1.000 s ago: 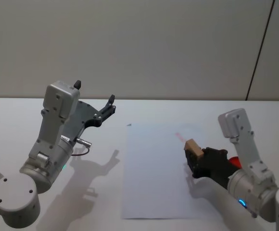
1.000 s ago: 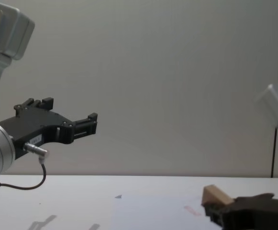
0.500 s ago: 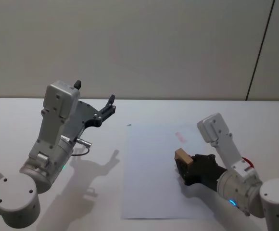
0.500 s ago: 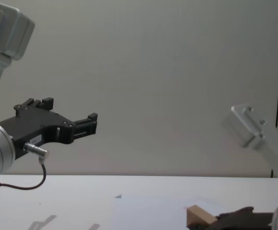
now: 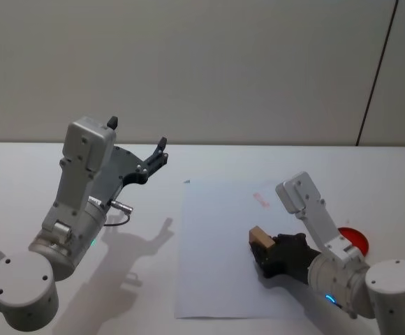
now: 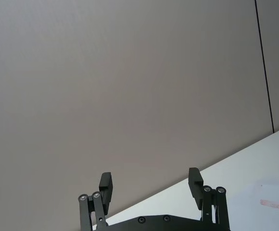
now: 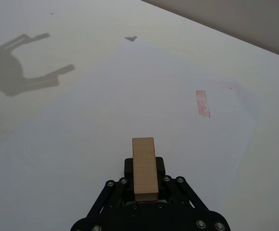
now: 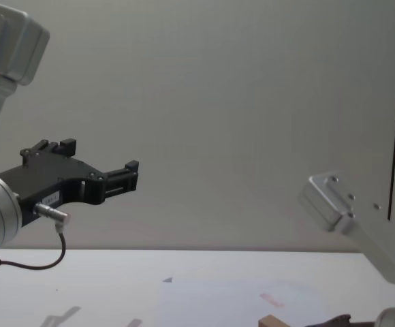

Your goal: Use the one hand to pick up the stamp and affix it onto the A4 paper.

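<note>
1. Right claw [image 5: 264, 251] is pinching the stamp [image 7: 144, 166] between its two black fingers. The tan wooden top pokes out in front.
2. The stamp is low over the A4 paper [image 5: 213, 272], on the right half of the sheet. It looks very close to the paper, but the pictures do not show whether it is touching.
3. A moment ago the stamp was higher up, by the right edge of the paper. Now it has slid in over the sheet, come closer to the robot, and gone down.
4. That likely means the picking up is done and the pressing down is the part going on now. The red base needs to land flat on the paper.
5. A small pink-red ink mark [image 5: 261, 199] sits on the paper farther from the robot, apart from the stamp.
6. A red round thing [image 5: 354, 239] lies on the tabletop [image 5: 21, 181], just past the right side of the paper.
7. The left claw [image 6: 150, 185] hangs up in the air on the left, fingers spread wide and holding nothing. It has not moved.
</note>
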Motion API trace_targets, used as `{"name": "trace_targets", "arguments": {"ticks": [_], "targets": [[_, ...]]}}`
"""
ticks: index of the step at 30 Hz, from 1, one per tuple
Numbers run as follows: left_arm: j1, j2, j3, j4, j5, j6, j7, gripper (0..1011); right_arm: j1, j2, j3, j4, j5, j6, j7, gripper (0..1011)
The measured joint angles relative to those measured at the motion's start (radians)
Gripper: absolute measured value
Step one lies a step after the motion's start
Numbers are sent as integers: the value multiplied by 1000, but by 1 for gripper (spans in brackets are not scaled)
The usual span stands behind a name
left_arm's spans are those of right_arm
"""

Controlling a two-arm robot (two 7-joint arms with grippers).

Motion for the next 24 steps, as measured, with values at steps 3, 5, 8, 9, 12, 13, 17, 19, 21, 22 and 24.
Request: {"name": "trace_targets", "arguments": {"ticks": [3,5,8,9,12,13,17,19,21,22,24], "targets": [[0,0,0,0,0,0,0,1003,-2,-3,-1,2,8,7,-9,218],[0,0,0,0,0,0,0,1003,-4,-5,-2,4,16,14,-17,218],[0,0,0,0,0,0,0,1003,-8,-7,-3,4,25,21,-29,218],[0,0,0,0,0,0,0,1003,-10,-8,-3,4,27,23,-32,218],[0,0,0,0,0,0,0,1003,-14,-9,-3,5,37,32,-44,218],[0,0,0,0,0,0,0,1003,-15,-10,-3,5,41,35,-49,218],[0,0,0,0,0,0,0,1003,-17,-11,-3,6,47,39,-56,218],[0,0,0,0,0,0,0,1003,-19,-11,-3,6,50,40,-61,219],[0,0,0,0,0,0,0,1002,-19,-12,-3,7,51,41,-63,219],[0,0,0,0,0,0,0,1003,-20,-12,-3,8,53,41,-66,218],[0,0,0,0,0,0,0,1003,-21,-12,-2,8,55,42,-69,218]]}}
